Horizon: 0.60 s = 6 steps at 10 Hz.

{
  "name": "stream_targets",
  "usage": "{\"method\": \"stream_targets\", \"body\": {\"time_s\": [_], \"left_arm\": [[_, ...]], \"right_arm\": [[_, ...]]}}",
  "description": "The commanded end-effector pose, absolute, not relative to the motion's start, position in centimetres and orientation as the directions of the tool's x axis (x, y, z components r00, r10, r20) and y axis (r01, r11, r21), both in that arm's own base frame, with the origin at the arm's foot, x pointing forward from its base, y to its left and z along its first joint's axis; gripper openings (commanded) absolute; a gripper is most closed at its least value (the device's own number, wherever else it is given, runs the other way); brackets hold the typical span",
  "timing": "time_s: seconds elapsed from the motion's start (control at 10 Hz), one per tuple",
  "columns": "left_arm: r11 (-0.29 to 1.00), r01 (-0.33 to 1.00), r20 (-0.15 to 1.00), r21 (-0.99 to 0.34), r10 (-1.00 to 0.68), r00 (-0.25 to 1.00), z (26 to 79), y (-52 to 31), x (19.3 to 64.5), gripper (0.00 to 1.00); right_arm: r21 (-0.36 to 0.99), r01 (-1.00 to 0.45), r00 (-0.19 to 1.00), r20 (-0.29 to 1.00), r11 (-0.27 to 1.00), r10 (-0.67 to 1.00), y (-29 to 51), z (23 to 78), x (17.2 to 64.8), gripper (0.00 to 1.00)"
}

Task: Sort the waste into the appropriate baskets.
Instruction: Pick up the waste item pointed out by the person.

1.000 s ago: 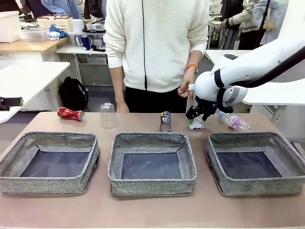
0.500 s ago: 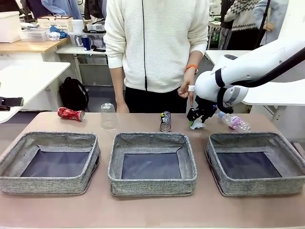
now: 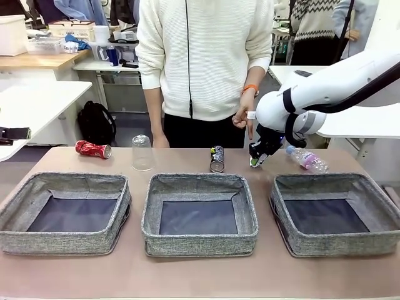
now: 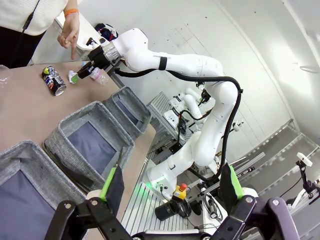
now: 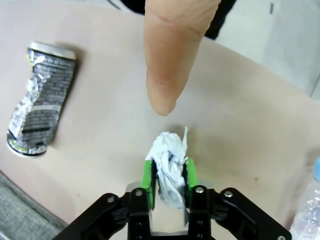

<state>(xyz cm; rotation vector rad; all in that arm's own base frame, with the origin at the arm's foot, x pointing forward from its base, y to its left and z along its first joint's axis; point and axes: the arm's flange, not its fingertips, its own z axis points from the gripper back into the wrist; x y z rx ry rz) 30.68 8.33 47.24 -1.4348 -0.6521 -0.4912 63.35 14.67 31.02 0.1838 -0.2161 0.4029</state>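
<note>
Right gripper (image 5: 168, 173) clamps jaws on white crumpled paper ball (image 5: 169, 162)

The paper ball is squeezed between the green pads at the far side of the surface (image 5: 250, 125), beyond the grey baskets (image 3: 199, 180), between the dark printed can (image 5: 42, 97) and the bottle (image 5: 311, 210). A person's finger (image 5: 172, 55) points down at it. The left gripper (image 4: 170, 176), well apart, holds its jaws wide open.

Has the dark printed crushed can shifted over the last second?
No. The dark printed can sits at the same spot as before, just beyond the far wall of the middle grey woven basket.
</note>
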Motion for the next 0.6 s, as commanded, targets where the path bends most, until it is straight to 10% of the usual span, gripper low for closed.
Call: {"method": "stream_targets", "body": {"time_s": [0.0, 0.5], "left_arm": [[0.074, 0.687, 0.691, -0.723, 0.088, 0.718, 47.48, 8.12, 30.77, 1.00], [0.074, 0.687, 0.691, -0.723, 0.088, 0.718, 47.48, 8.12, 30.77, 1.00]], "right_arm": [[0.151, -0.434, 0.887, 0.240, 0.888, 0.393, 14.26, 30.97, 63.60, 0.00], [0.148, -0.437, 0.883, 0.256, 0.887, 0.392, 14.02, 31.75, 63.36, 0.00]]}}
